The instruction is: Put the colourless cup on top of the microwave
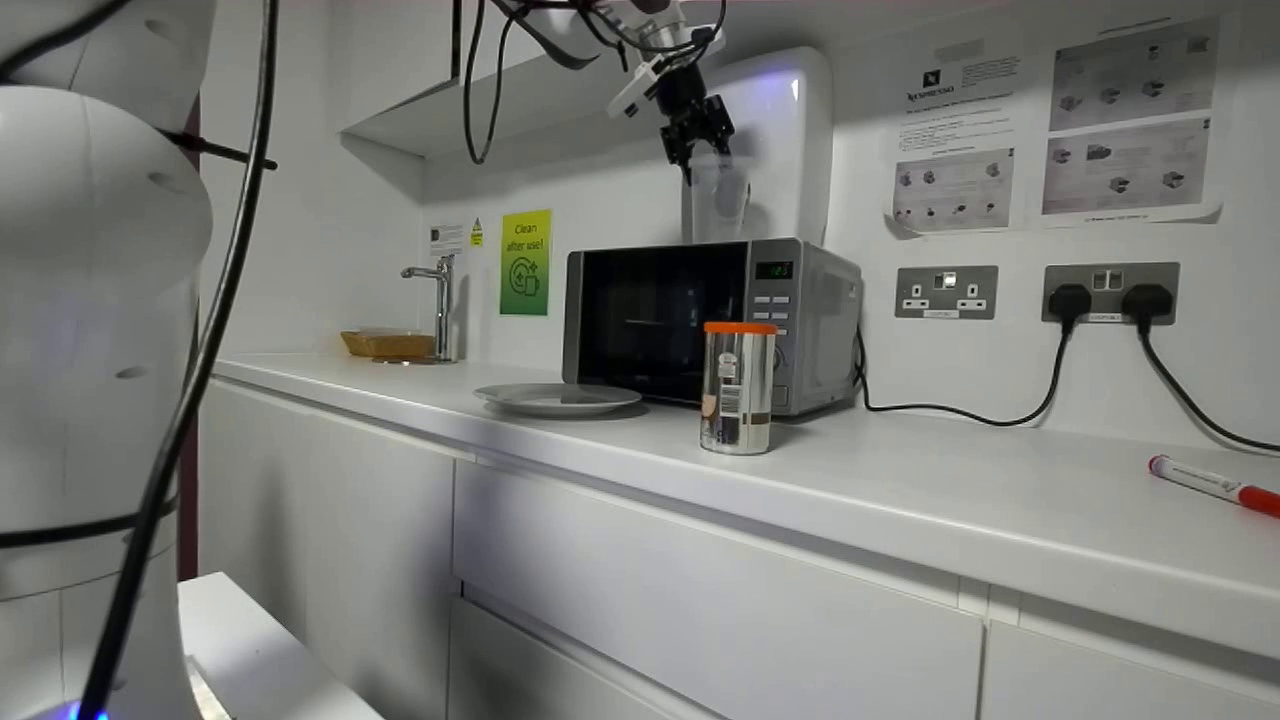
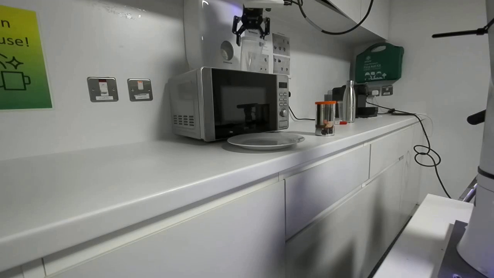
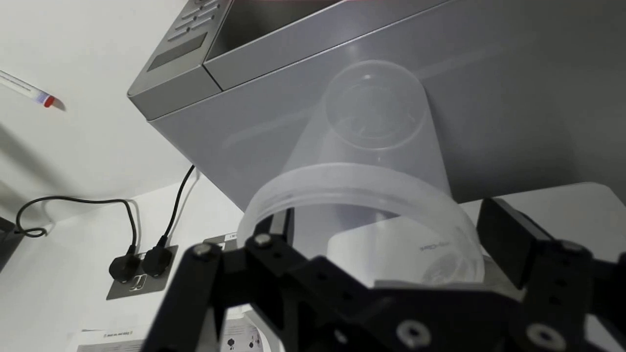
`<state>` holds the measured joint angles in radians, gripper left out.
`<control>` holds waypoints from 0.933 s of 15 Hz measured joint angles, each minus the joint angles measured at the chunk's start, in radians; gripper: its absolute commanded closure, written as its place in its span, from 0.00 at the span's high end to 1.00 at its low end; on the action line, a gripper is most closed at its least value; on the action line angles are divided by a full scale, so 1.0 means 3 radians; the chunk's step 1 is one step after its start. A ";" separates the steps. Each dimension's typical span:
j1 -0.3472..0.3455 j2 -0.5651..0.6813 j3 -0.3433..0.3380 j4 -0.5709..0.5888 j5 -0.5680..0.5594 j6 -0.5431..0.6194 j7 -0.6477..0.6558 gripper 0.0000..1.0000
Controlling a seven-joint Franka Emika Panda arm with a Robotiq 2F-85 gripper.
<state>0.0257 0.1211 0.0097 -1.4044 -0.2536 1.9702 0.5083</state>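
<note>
The colourless cup stands upright on top of the silver-grey microwave; both exterior views show it there, with the cup near the microwave's right half. In the wrist view the cup has its base over the microwave's top and its rim towards me. My black gripper is at the cup's rim from above. In the wrist view the gripper is open, one finger outside the rim, the other seen within the rim's outline. I cannot tell whether either finger touches it.
A white wall box stands close behind the cup. An overhead cupboard hangs near the arm. A canister with an orange lid and a plate lie before the microwave. A red marker and plugs are to its right.
</note>
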 measured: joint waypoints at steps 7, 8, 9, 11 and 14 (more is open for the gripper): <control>0.0010 0.0000 0.0002 0.0003 -0.0001 0.0005 0.0000 1.00; 0.0019 0.0000 0.0008 0.0006 -0.0001 0.0005 0.0000 1.00; 0.0033 0.0000 0.0012 0.0009 -0.0001 0.0007 0.0000 1.00; 0.0059 0.0000 0.0029 0.0010 -0.0001 0.0020 0.0000 1.00; 0.0106 0.0008 0.0040 0.0010 -0.0006 0.0062 0.0000 1.00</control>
<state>0.0574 0.1234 0.0216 -1.4014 -0.2554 1.9888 0.5083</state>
